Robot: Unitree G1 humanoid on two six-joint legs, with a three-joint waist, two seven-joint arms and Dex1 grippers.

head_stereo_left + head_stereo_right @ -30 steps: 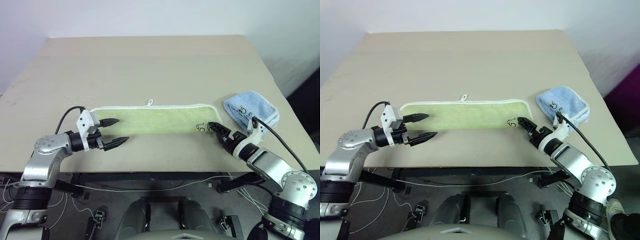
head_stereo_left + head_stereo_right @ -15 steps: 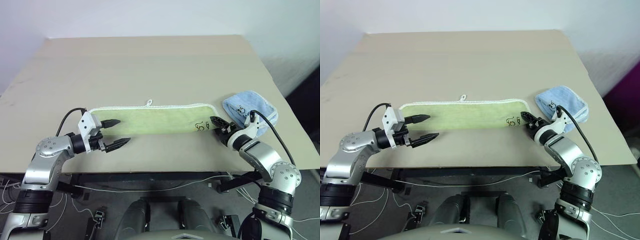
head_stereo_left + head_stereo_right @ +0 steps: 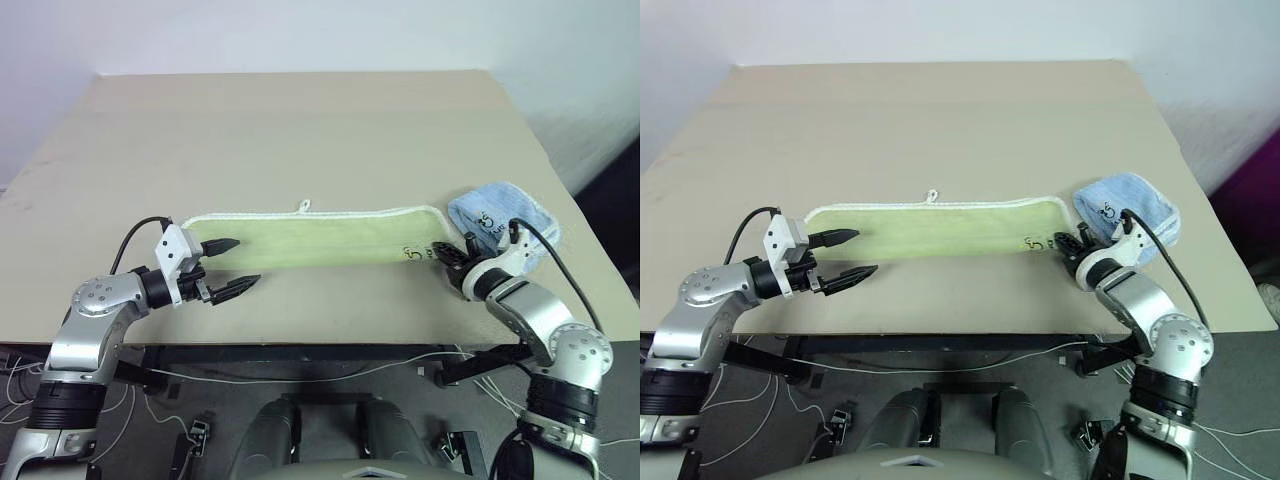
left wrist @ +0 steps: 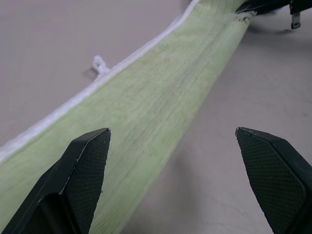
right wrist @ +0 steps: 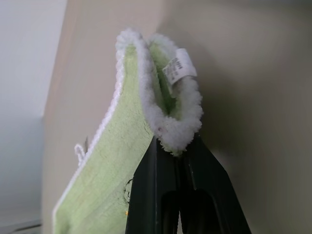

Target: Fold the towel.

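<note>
I see a beige table [image 3: 300, 130] before a white wall. My right gripper [image 3: 452, 258] pinches the towel [image 3: 310, 240] corner; my left gripper [image 3: 232, 266] gapes wide, holding nothing.

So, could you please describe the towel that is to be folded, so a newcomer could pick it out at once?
On the tan table, near its front edge, a long yellow-green towel lies as a flat strip between the two grippers. The right gripper pinches its end, beside a smaller, bunched light blue towel. White edging and a small white loop mark it.
</note>
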